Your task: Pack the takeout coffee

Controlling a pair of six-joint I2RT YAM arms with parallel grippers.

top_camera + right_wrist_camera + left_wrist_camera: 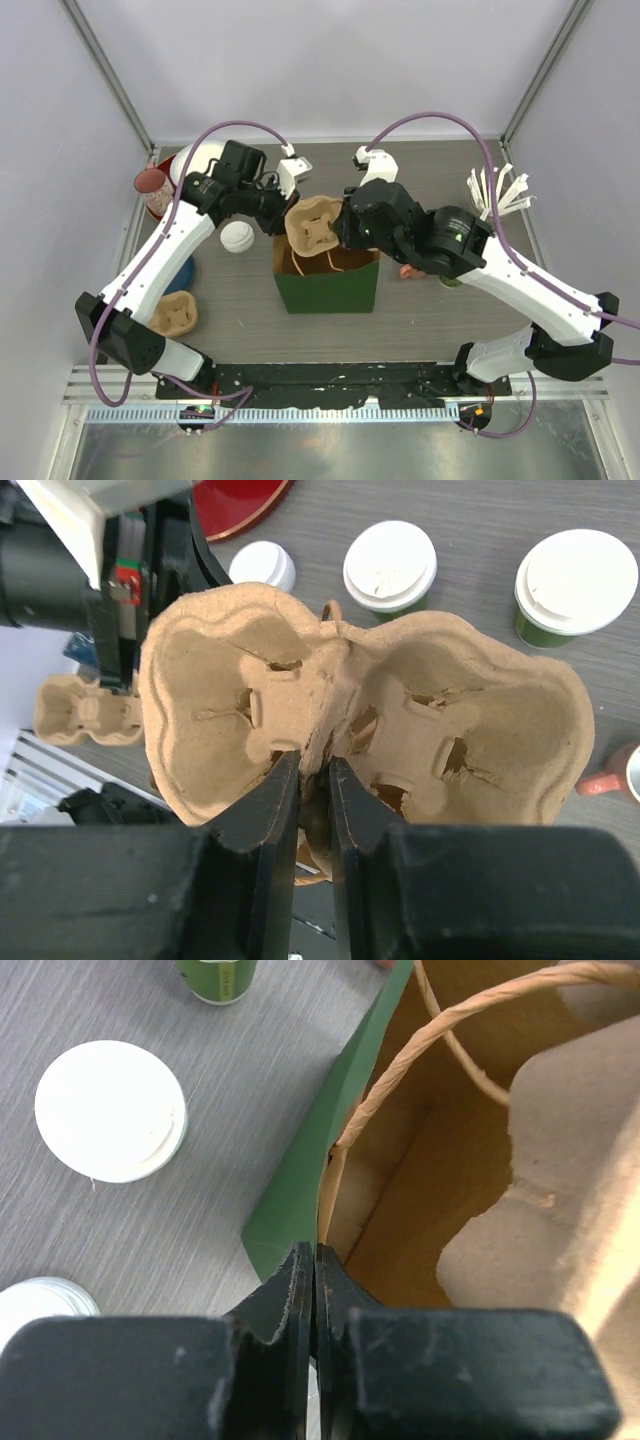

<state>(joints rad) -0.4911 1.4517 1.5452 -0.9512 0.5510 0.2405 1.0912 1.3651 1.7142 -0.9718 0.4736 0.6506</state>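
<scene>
**mo_b:** so where's the coffee at?

**kip:** Both cups are out on the grey wood-grain tabletop (430,330), outside the bag. On the right wrist cam there's a green paper cup with a round white plastic lid (390,565) and a second lidded green cup (575,585). They're upright, apart from each other, and sit past the far side of the moulded brown pulp cup carrier (230,680). Neither one touches the carrier.

**mo_b:** and the pincers?

**kip:** The right pincer (315,775) is pressed together on the carrier's middle ridge, holding it up over the mouth of the dark green paper bag with twine handles (327,288). The left pincer (313,1265) is clamped tight on the bag's top edge at a corner, with both fingers flat against the paper.

**mo_b:** anything else nearby?

**kip:** A second pulp carrier (175,315) is lying over on the left of the tabletop, well apart from the bag. There's also a small stack of white lids (262,565) just beside the first cup.
</scene>
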